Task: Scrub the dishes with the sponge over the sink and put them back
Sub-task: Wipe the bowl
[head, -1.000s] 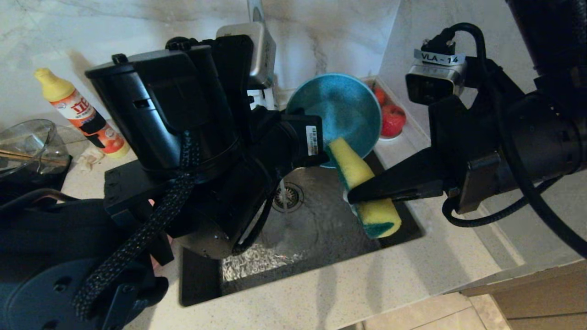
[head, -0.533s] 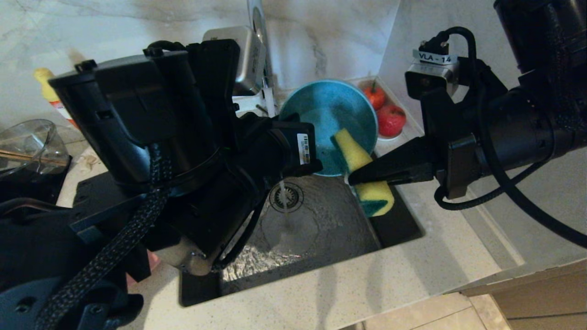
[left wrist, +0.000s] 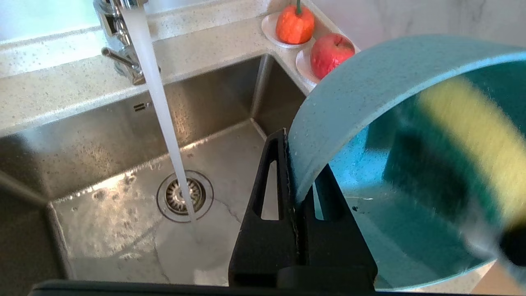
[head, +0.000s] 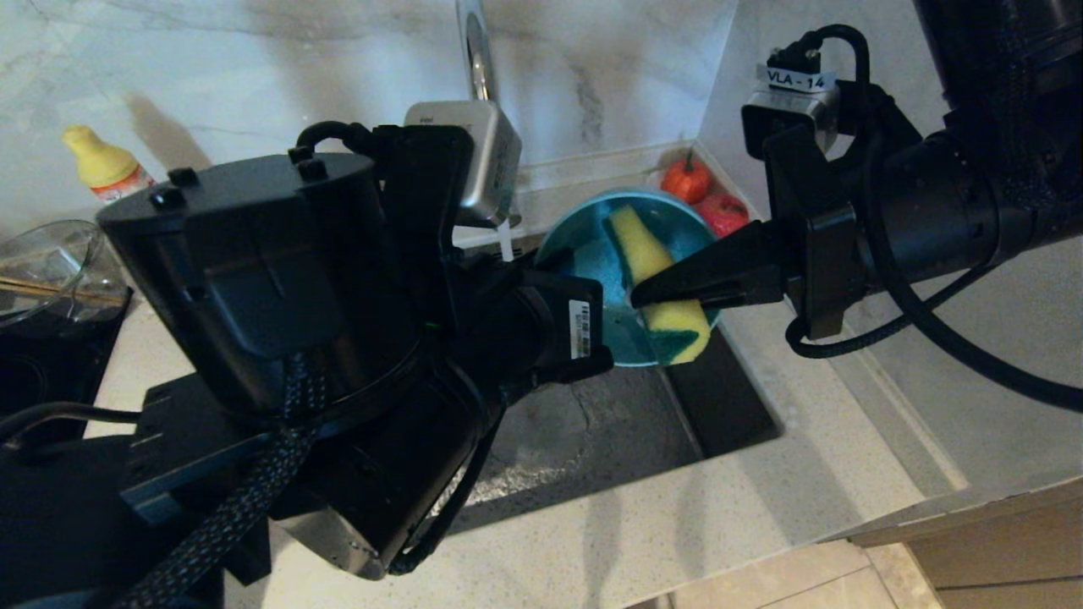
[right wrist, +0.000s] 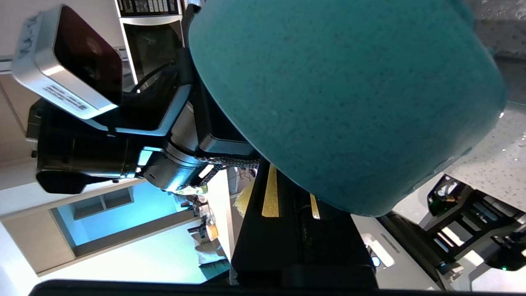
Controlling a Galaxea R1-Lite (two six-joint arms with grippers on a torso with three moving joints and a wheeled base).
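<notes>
Held at frame centre over the steel sink (head: 592, 423): rigid, wet-slick teal bowl (head: 592, 254), rim pinched by left hand (left wrist: 294, 193); soft yellow sponge (head: 651, 271), squeezed mid-waist by right hand (head: 639, 296), pressed inside

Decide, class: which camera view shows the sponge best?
The head view: the sponge shows whole, yellow, inside the teal bowl, clamped by the right claw. Left wrist view shows a blurred part; right wrist view only slivers behind the bowl.

A home kitchen: steel sink (left wrist: 123, 172) under a running tap (left wrist: 119, 24), speckled stone counter (head: 677, 524), marble backsplash (head: 254, 68).
</notes>
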